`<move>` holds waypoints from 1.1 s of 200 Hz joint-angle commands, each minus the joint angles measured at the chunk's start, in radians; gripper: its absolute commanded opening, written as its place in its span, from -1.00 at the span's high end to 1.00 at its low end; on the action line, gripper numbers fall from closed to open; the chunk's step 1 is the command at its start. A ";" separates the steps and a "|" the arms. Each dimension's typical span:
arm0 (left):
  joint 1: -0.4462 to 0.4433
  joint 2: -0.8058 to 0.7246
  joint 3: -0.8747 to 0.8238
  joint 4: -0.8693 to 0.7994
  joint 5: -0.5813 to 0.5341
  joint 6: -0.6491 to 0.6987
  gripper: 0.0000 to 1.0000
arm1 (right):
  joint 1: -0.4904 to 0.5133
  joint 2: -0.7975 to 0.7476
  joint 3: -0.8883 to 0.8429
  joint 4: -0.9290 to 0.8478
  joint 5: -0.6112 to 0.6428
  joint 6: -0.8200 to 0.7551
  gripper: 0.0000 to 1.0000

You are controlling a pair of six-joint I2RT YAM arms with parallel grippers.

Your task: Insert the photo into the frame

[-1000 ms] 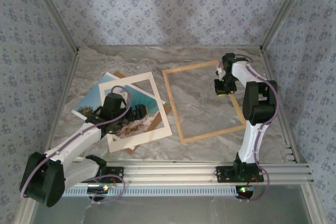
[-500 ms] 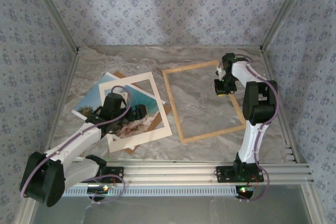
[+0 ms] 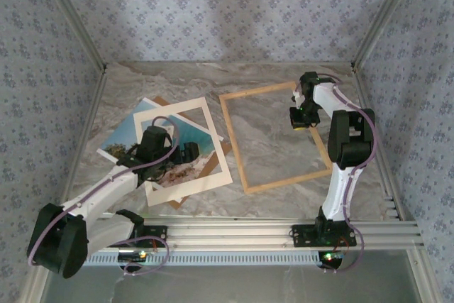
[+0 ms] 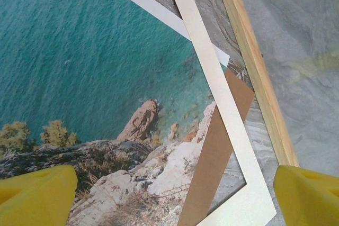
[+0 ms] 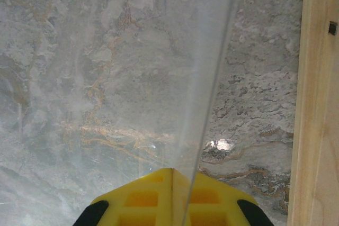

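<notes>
Left of the frame point(image 3: 234, 143), the photo point(image 4: 79, 62) lies flat on the surface point(image 3: 284, 76), over a brown board point(image 4: 217, 146) and partly under a cream mat point(image 4: 220, 93). My left gripper point(image 4: 172, 194) hangs well above the photo's rocky lower part, jaws spread wide and empty. From that gripper the frame's left rail lies close on the right. The photo sits skewed to that rail, so I judge the carry needs a rightward slide with a turn. My right gripper point(image 5: 172, 175), inside the frame near its right rail, is closed on what looks like the edge of a clear pane point(image 5: 106, 78). The left arm is nearer the photo.
</notes>
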 commanded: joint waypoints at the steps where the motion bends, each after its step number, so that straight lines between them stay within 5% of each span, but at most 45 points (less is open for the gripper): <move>1: -0.009 0.007 0.026 0.013 0.019 0.021 -0.91 | -0.008 0.015 0.021 -0.034 0.031 -0.015 1.00; 220: -0.036 0.021 0.031 0.028 0.014 0.017 -0.91 | -0.019 0.027 0.030 -0.038 0.047 -0.015 1.00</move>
